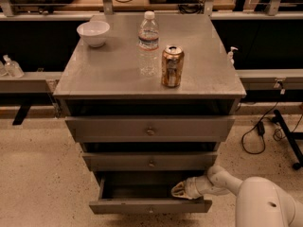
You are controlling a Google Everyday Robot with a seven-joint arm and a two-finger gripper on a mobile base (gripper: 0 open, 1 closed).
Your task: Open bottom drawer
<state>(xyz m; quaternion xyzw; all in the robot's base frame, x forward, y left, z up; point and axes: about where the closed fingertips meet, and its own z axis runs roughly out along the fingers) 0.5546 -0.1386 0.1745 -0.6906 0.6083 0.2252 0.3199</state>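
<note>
The grey metal bottom drawer [142, 205] stands pulled out. The pale end effector [181, 189] sits inside its right end; I cannot tell its grip state.

Matt grey metal bottom drawer [142, 205]; glossy cream plastic gripper [181, 190] inside it at right; shiny metal can [172, 66]; clear plastic bottle [148, 44]

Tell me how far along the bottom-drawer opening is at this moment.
Done: the bottom drawer is pulled well out, its plain grey inside exposed. In hand: the tool sits inside the drawer's right end, just behind the front panel. Left: little, it seems; perhaps a final pull for full extension, then lifting the tool out.
</note>
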